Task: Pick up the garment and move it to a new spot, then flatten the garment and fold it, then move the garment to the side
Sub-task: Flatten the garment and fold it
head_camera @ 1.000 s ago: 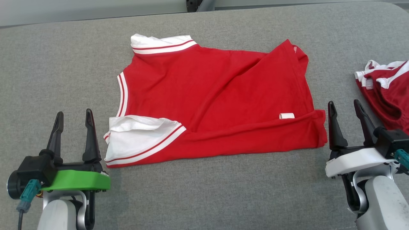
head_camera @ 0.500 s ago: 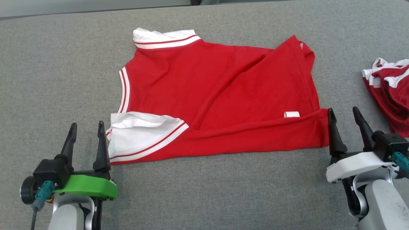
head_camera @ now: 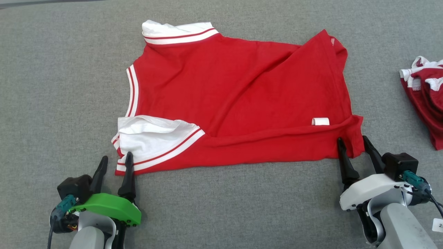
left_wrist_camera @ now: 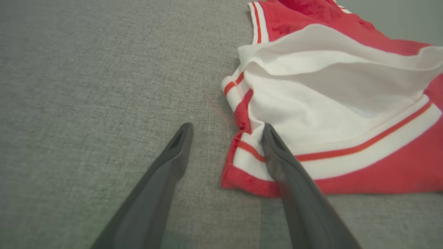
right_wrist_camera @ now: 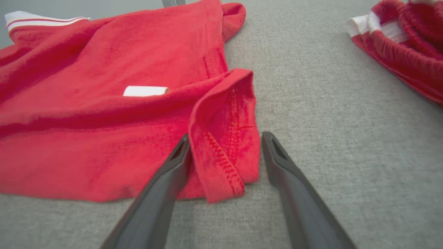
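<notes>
The garment (head_camera: 235,93), a red shirt with white striped trim, lies spread and partly folded on the grey cloth surface (head_camera: 242,207). My left gripper (head_camera: 116,157) stands open at its near left corner. In the left wrist view the left gripper (left_wrist_camera: 227,126) has one finger on bare cloth surface and the other over the garment's (left_wrist_camera: 328,114) white striped edge. At the near right corner my right gripper (head_camera: 353,139) is open. The right wrist view shows the right gripper (right_wrist_camera: 225,136) with the garment's (right_wrist_camera: 104,103) folded red hem between its fingers.
A second red and white garment (head_camera: 425,90) lies bunched at the right edge, also seen as the second garment (right_wrist_camera: 405,45) in the right wrist view. A small white label (head_camera: 320,121) sits on the shirt near the right corner. Grey surface stretches to the left and front.
The head camera has tipped, shifting the picture. Both grippers, still open, have come in to the garment's near corners: the left at the striped corner, the right straddling the red hem.
</notes>
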